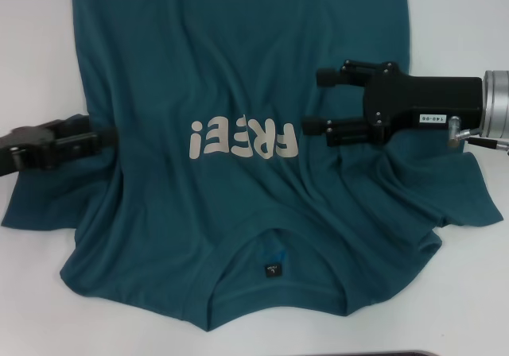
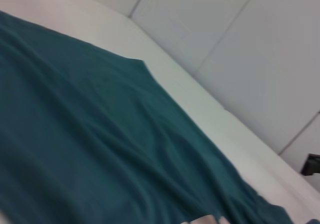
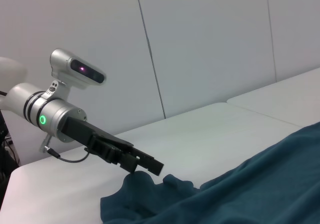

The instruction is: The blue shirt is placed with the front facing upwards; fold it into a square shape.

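- Teal cotton covers most of the white table (image 1: pixel 453 22): the shirt (image 1: pixel 238 62) lies flat, front up, collar toward the robot, hem running off the far edge of the head view.
- Cream "FREE!" lettering (image 1: pixel 243 139) sits mid-chest and reads upside down from the head camera; the black neck label (image 1: pixel 273 271) lies inside the collar, nearer the robot than the lettering.
- Right claw (image 1: pixel 312 102) hangs over the chest, its two fingers (image 1: pixel 332 76) apart with bare cloth showing between them. The lettering's "F" end lies just beside its nearer finger. Whether the tips touch the fabric I cannot tell.
- Wrinkles fan out in the cloth beneath and behind the right claw, toward the sleeve on that side.
- Left claw (image 1: pixel 111 137) sits at the shirt's other edge, at the sleeve; cloth is bunched around its tip there. In the right wrist view its fingers (image 3: pixel 145 165) are open at a raised fold of the sleeve, not gripping it.
- Left wrist view shows rumpled teal cloth running across the table toward a pale wall.
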`<state>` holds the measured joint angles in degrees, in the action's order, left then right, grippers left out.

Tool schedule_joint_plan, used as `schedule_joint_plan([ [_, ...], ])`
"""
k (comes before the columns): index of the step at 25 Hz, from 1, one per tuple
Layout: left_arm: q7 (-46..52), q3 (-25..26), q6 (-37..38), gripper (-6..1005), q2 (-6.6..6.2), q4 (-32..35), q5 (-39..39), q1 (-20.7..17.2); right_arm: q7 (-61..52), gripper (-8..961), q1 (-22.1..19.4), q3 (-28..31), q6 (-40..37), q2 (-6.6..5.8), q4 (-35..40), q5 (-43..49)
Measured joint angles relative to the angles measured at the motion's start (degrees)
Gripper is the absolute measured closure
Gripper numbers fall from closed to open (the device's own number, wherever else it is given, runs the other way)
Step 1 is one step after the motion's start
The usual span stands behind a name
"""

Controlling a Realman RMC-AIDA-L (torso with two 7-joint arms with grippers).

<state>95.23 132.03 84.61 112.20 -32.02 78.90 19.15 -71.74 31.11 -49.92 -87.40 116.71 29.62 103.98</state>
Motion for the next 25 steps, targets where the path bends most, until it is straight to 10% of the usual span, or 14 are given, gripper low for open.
schedule_joint_plan([
  [25,3.4,13.3,-1.3,118,-0.58,-3.1,-12.4,-4.2,-0.1,25,0.2,0.1,0.3,-0.10,0.0,-0.2],
])
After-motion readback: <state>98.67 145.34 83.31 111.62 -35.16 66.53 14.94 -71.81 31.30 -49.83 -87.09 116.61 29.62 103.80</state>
